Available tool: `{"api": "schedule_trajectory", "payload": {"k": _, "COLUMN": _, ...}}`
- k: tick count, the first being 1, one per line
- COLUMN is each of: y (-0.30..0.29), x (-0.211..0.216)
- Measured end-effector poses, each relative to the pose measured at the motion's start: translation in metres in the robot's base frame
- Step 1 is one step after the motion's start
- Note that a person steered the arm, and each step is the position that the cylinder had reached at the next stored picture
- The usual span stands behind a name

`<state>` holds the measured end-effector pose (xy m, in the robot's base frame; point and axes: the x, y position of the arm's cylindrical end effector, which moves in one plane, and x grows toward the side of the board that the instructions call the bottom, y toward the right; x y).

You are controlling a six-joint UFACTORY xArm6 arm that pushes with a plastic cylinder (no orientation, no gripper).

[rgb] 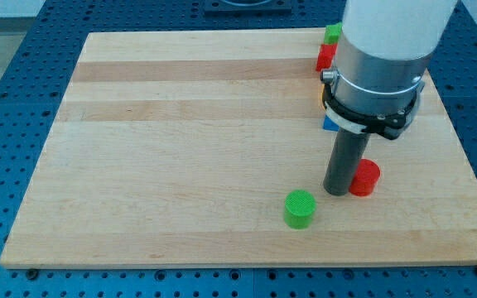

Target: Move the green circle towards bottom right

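Observation:
The green circle (299, 209) is a short green cylinder on the wooden board (180, 149), at the lower middle-right. My tip (336, 192) rests on the board just up and to the right of the green circle, with a small gap between them. A red cylinder (365, 178) stands right next to the rod on its right side, touching or nearly touching it.
At the board's top right, partly hidden by the arm's body, are a green block (332, 33), a red block (327, 57), a sliver of an orange block (322, 93) and a blue block's corner (329, 124). The board's bottom edge lies close below the green circle.

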<state>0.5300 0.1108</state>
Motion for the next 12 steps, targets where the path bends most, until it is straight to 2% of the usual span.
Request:
{"api": "schedule_trajectory", "payload": {"k": 3, "y": -0.095, "x": -0.015}}
{"api": "schedule_trajectory", "payload": {"k": 4, "y": -0.111, "x": 0.002}}
{"api": "schedule_trajectory", "payload": {"k": 5, "y": -0.107, "x": 0.032}}
{"api": "schedule_trajectory", "payload": {"k": 6, "y": -0.107, "x": 0.032}}
{"api": "schedule_trajectory", "payload": {"k": 8, "y": -0.058, "x": 0.033}}
{"api": "schedule_trajectory", "payload": {"k": 12, "y": -0.031, "x": 0.033}}
